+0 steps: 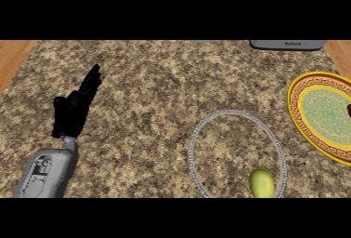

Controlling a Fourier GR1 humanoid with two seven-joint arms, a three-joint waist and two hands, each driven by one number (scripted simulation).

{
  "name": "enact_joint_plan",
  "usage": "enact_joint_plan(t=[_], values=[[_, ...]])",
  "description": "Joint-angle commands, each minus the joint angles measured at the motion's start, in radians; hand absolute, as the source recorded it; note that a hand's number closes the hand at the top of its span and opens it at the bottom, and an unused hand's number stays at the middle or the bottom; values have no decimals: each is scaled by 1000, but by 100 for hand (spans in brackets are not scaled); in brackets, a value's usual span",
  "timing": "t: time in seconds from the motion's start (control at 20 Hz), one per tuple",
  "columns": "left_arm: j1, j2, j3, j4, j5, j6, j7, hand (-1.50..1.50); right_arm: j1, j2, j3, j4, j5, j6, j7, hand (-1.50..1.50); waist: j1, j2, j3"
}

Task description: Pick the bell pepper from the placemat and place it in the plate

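Left robot hand (74, 109) straight-fingered, holding nothing; bell pepper (262, 183) and plate (302, 122) cut off.

My left hand (74, 109) rests open, fingers straight, well left of the placemat (198, 139). The pepper (262, 182) lies on the placemat's lower right; the plate (322, 116) sits just right of it.

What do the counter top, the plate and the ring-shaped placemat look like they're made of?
Counter top: speckled brown-and-cream stone, probably granite, matte. Plate: seems glazed ceramic, yellow rim with a dark red patterned band round a pale green centre. Placemat: only a thin silvery beaded outline shows, the counter pattern visible inside it; material unclear.
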Motion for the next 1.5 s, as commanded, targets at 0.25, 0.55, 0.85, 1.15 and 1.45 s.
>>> enact_joint_plan(t=[0.25, 0.55, 0.85, 1.15, 1.45], values=[[30, -5, 5, -2, -3, -12, -31, 0, -103, 131, 28, 229, 55, 13, 72, -150, -4, 1, 0], [48, -22, 1, -5, -14, -4, -51, 0, -119, 151, -11, 309, 24, 48, -18, -150, -5, 2, 1], [41, 3, 16, -6, -5, -27, -35, 0, -157, 134, -170, 343, -150, 206, -21, -150, -13, 1, 1], [50, 2, 12, -53, 6, -36, -8, 0, -152, -71, -301, 410, -276, 330, 68, -150, 1, 7, 4], [15, -21, 10, -15, -21, 1, -19, 0, -77, -187, -358, 418, -337, 433, 66, -150, -7, 15, 7]])
